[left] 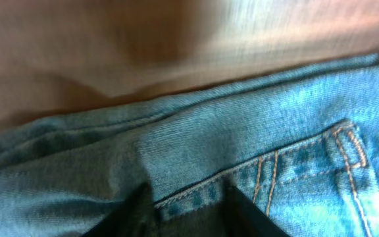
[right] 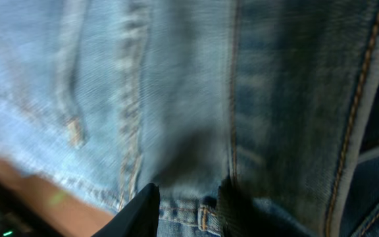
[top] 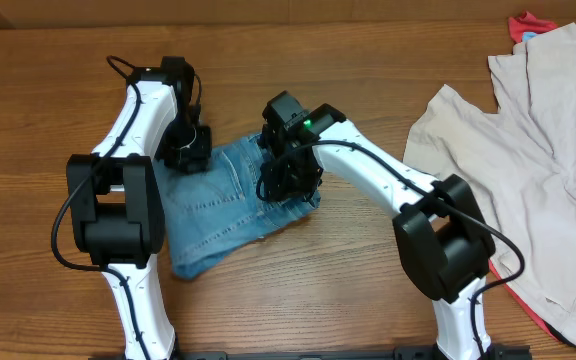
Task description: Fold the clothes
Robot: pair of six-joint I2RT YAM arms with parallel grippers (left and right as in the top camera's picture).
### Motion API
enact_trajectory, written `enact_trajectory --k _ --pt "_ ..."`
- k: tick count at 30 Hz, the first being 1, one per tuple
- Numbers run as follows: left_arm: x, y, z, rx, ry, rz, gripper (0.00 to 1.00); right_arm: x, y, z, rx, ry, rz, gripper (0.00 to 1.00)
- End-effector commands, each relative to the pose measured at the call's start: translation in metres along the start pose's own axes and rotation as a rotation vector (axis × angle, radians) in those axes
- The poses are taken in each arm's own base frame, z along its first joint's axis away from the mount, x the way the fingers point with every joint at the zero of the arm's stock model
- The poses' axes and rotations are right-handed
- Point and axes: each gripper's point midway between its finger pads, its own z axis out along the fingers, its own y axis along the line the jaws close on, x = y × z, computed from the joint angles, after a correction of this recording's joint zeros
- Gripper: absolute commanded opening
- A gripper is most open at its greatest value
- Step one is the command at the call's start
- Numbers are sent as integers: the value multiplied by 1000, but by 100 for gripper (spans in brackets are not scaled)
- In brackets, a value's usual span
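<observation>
The light blue denim jeans (top: 218, 205) lie folded into a compact bundle at the table's middle. My left gripper (top: 186, 150) is at the bundle's far left edge. In the left wrist view its jaws (left: 189, 210) are part open at a stitched hem of the jeans (left: 242, 131), with a belt loop to the right. My right gripper (top: 288, 178) is at the bundle's right edge. In the right wrist view its jaws (right: 186, 210) are part open at a stitched seam of the jeans (right: 176, 99). Both wrist views are motion-blurred.
A large beige garment (top: 528, 160) is spread over the right side of the table. A small red cloth (top: 528, 22) peeks out at the far right corner, with a red edge (top: 533, 312) under the beige garment. The wooden table (top: 348, 290) shows in front.
</observation>
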Motion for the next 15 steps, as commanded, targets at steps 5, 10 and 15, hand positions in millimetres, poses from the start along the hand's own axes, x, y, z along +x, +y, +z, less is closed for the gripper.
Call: enact_trajectory --k 5,10,15 --pt "48 5 4 -26 214 -24 32 4 -62 7 221 21 71 33" --pt "76 -8 -4 35 336 -50 30 -17 -85 -2 236 -48 18 34" --pt "82 -28 -7 113 358 -5 27 -39 -105 -11 285 -137 21 34"
